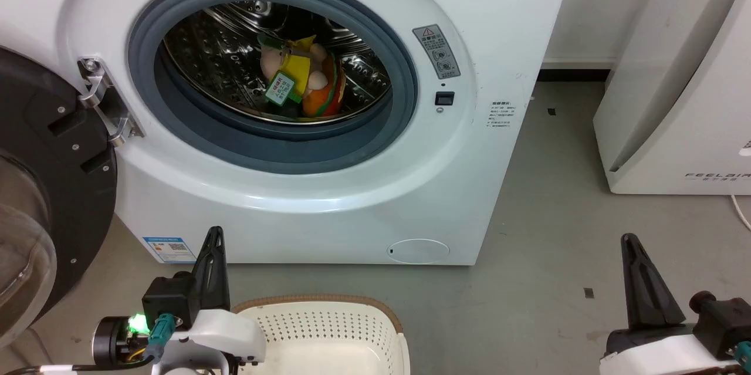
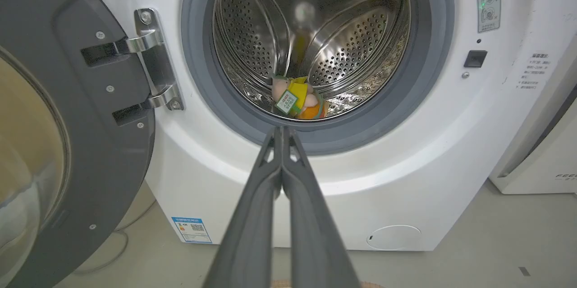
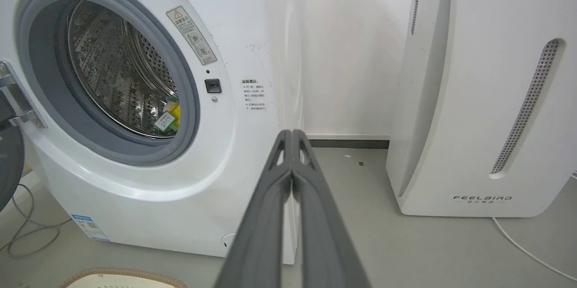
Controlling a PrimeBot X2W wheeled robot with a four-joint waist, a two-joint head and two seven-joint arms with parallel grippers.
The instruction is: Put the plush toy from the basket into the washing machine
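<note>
Plush toy [image 1: 299, 84] lay low in the drum [image 1: 217, 58] of the washing machine [image 1: 499, 23], resting where the curve dips, door [image 1: 53, 146] swung wide for access; left tool [image 2: 281, 131] and right tool [image 3: 292, 133] were pinched closed, empty, low either side of the basket [image 1: 328, 328], so task judged complete.

In the drum [image 1: 223, 52] of the washing machine [image 1: 499, 23], near the front lip: the plush toy [image 1: 296, 78]. Left of the opening, the door [image 1: 58, 146], swung wide. On the floor [image 1: 545, 234] before the machine, the basket [image 1: 328, 328], just right of the left gripper [image 1: 215, 234]; well off to the right, the right gripper [image 1: 629, 240]. Right of the machine, apart, a second appliance [image 1: 675, 99].
</note>
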